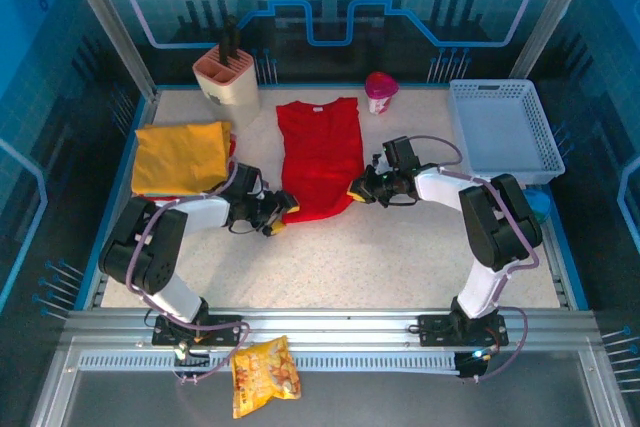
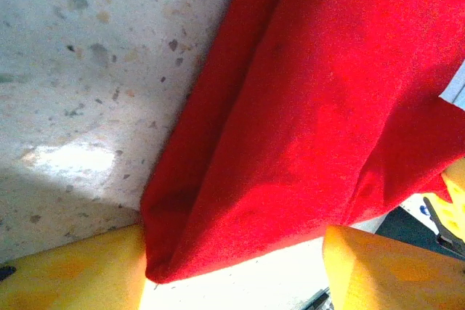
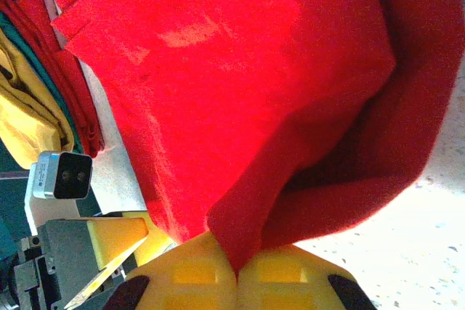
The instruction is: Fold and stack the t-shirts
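Snack bag: yellow-orange snack bag (image 1: 265, 375) lies on the metal rail (image 1: 400, 327) in front of the near edge, left of ctr, off the surface (image 1: 400, 257).
Left pincer: left pincer (image 1: 278, 209) sits low at the near-left corner of the red t-shirt (image 1: 320, 157). On the wrist cam I see the left pincer (image 2: 232, 274) w/ jaws apart. Its yellow fingers (image 2: 73, 270) stand either side of the hem corner of the red t-shirt (image 2: 320, 107), and the cloth lies loose between them, nearer the finger at frame left. No grip that I can see.
Right pincer: right pincer (image 1: 358, 190) is at the near-right hem corner. On its wrist cam the right pincer (image 3: 236, 270) is fully closed, w/ a fold of the red t-shirt (image 3: 240, 92) pinched between the pads and the corner lifted into a bunch.
Red t-shirt: lies mid-surface, lengthwise, hem toward me and collar toward the far edge. White neck label (image 1: 318, 107) faces up.
Yellow t-shirt: yellow t-shirt (image 1: 180, 157) is folded by the left edge on top of other folded cloth. I see red and teal edges under it on the right wrist cam (image 3: 29, 107).
Basket: white basket (image 1: 503, 129) sits at the far-right corner.
Cup: pink cup (image 1: 380, 92) stands at the far edge, just right of the collar.
Holder: cream holder (image 1: 227, 75) stands at the far edge, left of ctr, dark handles sticking up.
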